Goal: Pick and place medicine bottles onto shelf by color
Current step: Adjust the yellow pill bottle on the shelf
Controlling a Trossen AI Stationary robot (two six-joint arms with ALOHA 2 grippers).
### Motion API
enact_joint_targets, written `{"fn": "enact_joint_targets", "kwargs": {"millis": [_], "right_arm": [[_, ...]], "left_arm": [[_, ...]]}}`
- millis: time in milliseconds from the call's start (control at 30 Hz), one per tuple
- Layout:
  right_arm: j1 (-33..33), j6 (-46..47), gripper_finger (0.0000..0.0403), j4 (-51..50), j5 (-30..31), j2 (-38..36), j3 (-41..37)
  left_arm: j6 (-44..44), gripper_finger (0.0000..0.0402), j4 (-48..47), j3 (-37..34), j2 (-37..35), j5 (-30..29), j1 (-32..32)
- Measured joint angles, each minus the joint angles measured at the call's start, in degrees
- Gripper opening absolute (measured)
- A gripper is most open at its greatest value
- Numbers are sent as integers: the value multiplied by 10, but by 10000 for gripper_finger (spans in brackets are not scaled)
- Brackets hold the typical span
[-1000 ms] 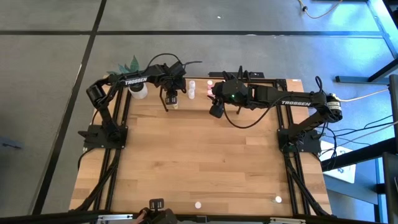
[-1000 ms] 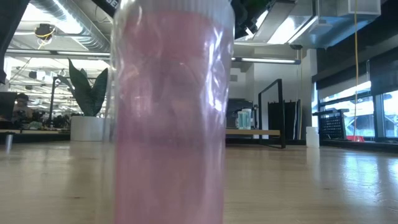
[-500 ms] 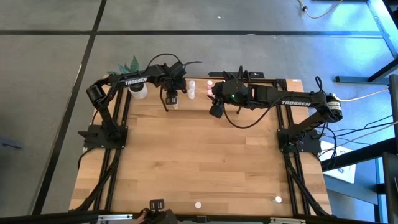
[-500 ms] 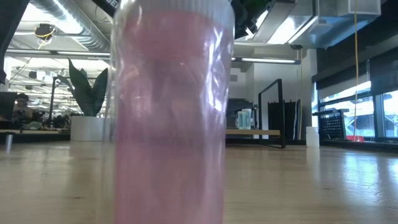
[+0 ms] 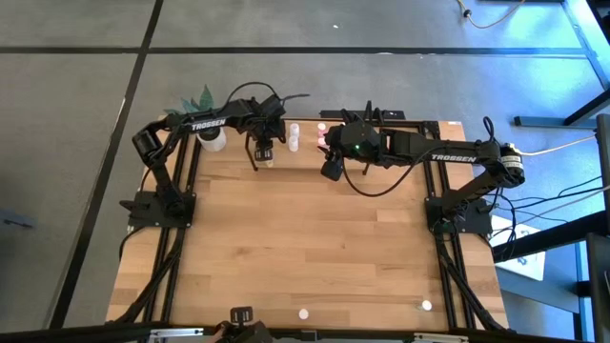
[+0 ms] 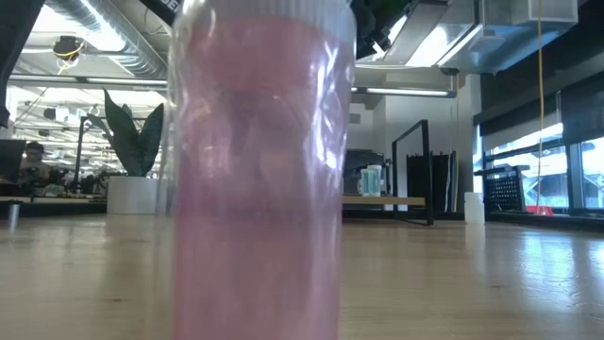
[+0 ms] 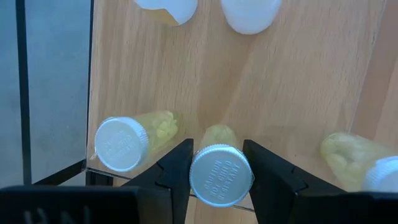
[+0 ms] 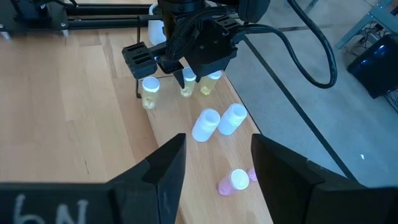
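Medicine bottles are being sorted at the far edge of the table, and one yellowish bottle (image 7: 219,163) sits right now between the fingers of the left gripper (image 7: 216,171), which is clamped on it just under its white cap, over the left end of the shelf (image 7: 298,81). Just beside it stands a second yellow bottle (image 7: 127,140) near the black end frame (image 7: 23,81), and a third yellow one (image 7: 354,158) on the other side. Further along the board are two white bottles (image 8: 219,122), then two pink bottles standing upright. The right gripper (image 8: 214,163) hovers with its fingers apart and empty over the middle of the shelf. Two stray bottles (image 5: 303,313) wait near the table's front edge, and another pink one (image 6: 260,170) stands against the low camera. From here I'd worry about the crowding: the yellow neighbours are so close that opening the fingers or lifting away crookedly could knock one over or off the board's edge.
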Motion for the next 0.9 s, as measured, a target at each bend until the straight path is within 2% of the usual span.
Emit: {"fn": "enact_joint_targets", "kwargs": {"millis": [567, 900], "right_arm": [[0, 0, 184, 0, 0, 0, 0], [0, 0, 184, 0, 0, 0, 0]], "left_arm": [[-2, 132, 0, 0, 0, 1, -4], [-1, 193, 0, 0, 0, 1, -4]]}}
